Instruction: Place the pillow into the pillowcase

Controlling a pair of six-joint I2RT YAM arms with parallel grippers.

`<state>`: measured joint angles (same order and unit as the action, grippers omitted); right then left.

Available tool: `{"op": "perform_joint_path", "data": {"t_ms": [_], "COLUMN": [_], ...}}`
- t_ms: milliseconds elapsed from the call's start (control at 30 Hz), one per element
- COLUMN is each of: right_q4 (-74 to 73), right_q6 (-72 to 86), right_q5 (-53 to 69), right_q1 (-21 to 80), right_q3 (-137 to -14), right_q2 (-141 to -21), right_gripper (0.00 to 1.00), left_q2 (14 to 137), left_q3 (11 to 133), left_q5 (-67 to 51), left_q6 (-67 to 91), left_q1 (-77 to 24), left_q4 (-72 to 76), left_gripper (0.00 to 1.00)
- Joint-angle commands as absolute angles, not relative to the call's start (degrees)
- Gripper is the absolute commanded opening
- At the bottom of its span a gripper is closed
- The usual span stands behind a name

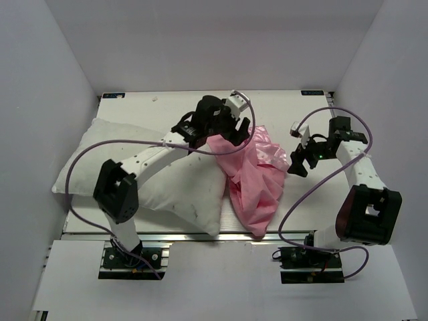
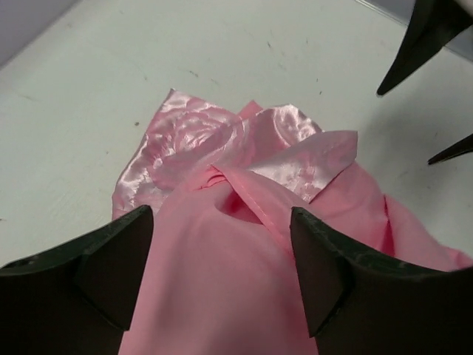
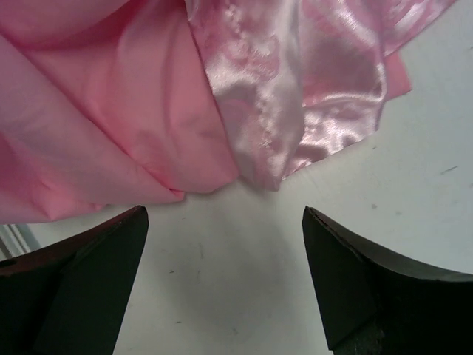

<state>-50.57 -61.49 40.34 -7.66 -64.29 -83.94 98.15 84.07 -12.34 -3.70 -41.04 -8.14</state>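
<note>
The white pillow (image 1: 177, 190) lies on the left of the table, under my left arm. The pink pillowcase (image 1: 257, 177) lies crumpled in the middle, touching the pillow's right end. My left gripper (image 1: 238, 134) is open over the pillowcase's far left part. In the left wrist view, matte pink fabric (image 2: 222, 281) fills the gap between the spread fingers of that gripper (image 2: 222, 214), with shiny rose-patterned folds (image 2: 185, 137) beyond. My right gripper (image 1: 299, 162) is open and empty just right of the pillowcase. In the right wrist view it (image 3: 223, 214) hangs over bare table, with the pillowcase edge (image 3: 259, 140) just ahead.
The white table (image 1: 167, 110) is walled by white panels on the left, back and right. The near end of the pillowcase hangs over the table's front rail (image 1: 167, 235). My right gripper's fingertips (image 2: 414, 44) show at the top right of the left wrist view.
</note>
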Motion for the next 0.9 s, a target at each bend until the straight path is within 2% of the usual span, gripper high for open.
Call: {"op": "perform_joint_path", "data": {"t_ms": [0,100,200,300,367,400,433,467,533,567,633,800,867], "right_q4": [-45.3,-43.0,-39.8,-37.9,-36.8,-35.4,-34.4,-32.9,-28.3,-27.2,-25.6,-22.0,-20.7], "right_q6": [-63.7,-62.6,-60.7,-60.1,-60.1,-59.6,-59.2,-58.5,-56.6,-56.2,-55.3,-53.0,-52.4], "right_q5": [42.5,43.3,42.5,41.8,41.1,39.6,38.5,37.4,34.1,32.7,29.1,22.2,20.8], "right_q1": [-7.6,-7.6,-7.0,-6.4,-5.4,-3.8,-2.6,-1.8,1.2,2.5,4.8,6.2,6.2], "right_q3": [-64.7,-63.4,-62.2,-61.8,-61.3,-61.0,-60.6,-60.2,-58.3,-57.8,-57.6,-58.6,-58.6], "right_q2": [-82.1,-82.3,-83.1,-84.6,-85.7,-86.0,-86.3,-86.5,-86.5,-86.8,-87.8,-92.4,-93.7], "right_gripper": [0.89,0.89,0.89,0.9,0.89,0.89,0.9,0.89,0.89,0.89,0.89,0.87,0.81], "left_q2": [102.2,108.6,113.7,113.6,112.6,111.7,111.3,111.0,109.4,108.8,106.5,100.5,97.5], "left_q3": [92.6,99.4,104.9,102.7,100.3,98.5,97.8,97.3,95.6,94.9,92.8,88.8,87.5], "left_q5": [-20.8,-21.8,-19.7,-16.6,-15.8,-15.9,-15.9,-16.3,-16.6,-17.3,-17.3,-15.7,-15.4], "left_q6": [-6.9,-7.0,-8.3,-8.6,-8.5,-8.4,-8.0,-7.8,-7.3,-6.7,-5.9,-3.6,-2.9], "left_q1": [-39.4,-39.2,-39.2,-39.1,-39.0,-38.8,-38.8,-38.8,-38.6,-38.5,-38.1,-37.2,-36.9], "left_q4": [-13.4,-18.4,-24.8,-25.5,-24.6,-24.3,-24.3,-24.6,-24.6,-24.1,-23.4,-20.6,-20.1], "left_gripper": [0.86,0.96,0.97,0.84,0.72,0.59,0.59,0.45,0.3,0.15,0.0,0.0,0.0]}}
